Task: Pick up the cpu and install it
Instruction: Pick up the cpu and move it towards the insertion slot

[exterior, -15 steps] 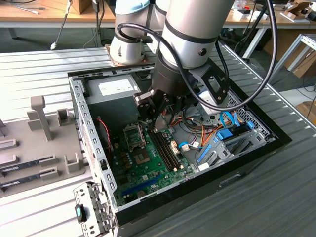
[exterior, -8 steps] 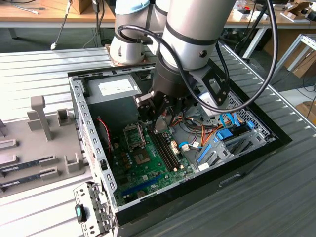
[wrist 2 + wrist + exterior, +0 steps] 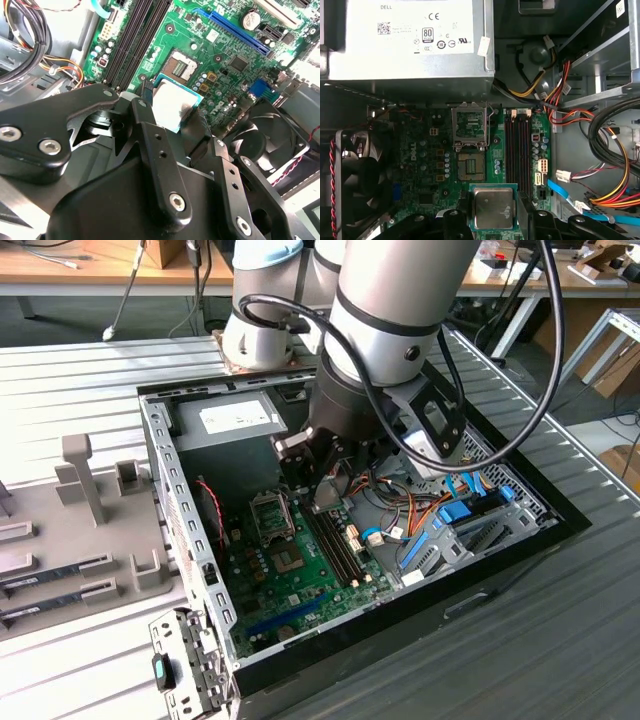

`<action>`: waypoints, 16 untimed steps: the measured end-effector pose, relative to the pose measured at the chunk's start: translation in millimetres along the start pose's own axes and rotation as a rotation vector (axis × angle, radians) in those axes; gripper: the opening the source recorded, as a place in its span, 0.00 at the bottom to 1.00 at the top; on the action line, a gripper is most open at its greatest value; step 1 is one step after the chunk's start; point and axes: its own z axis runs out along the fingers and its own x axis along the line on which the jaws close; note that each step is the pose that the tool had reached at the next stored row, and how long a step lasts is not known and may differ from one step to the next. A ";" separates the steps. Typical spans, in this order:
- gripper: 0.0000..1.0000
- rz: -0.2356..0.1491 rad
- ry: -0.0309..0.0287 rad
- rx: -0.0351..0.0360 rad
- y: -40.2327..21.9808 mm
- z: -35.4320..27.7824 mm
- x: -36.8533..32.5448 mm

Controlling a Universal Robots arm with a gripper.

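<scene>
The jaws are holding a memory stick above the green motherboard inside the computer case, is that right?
Not a memory stick: the gripper holds the cpu between its jaws, a flat square chip with a silvery top, above the green motherboard inside the computer case. The first wrist view shows it.

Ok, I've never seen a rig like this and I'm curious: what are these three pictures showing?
A silver robot arm reaches into an open computer case on a ribbed metal table; the exterior view shows this from outside. The two wrist views come from cameras riding on the arm, looking past its black tool. The tool grips the cpu, a small silvery square chip, above the green circuit board, near its open socket. A grey power-supply box sits in the case too.
</scene>
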 end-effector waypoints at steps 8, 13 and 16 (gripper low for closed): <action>0.47 0.000 0.0000 0.0000 -1.2 3.1 0.1; 0.47 0.000 0.0000 0.0000 -1.5 5.1 0.1; 0.47 0.000 0.0000 0.0000 -1.8 6.2 0.2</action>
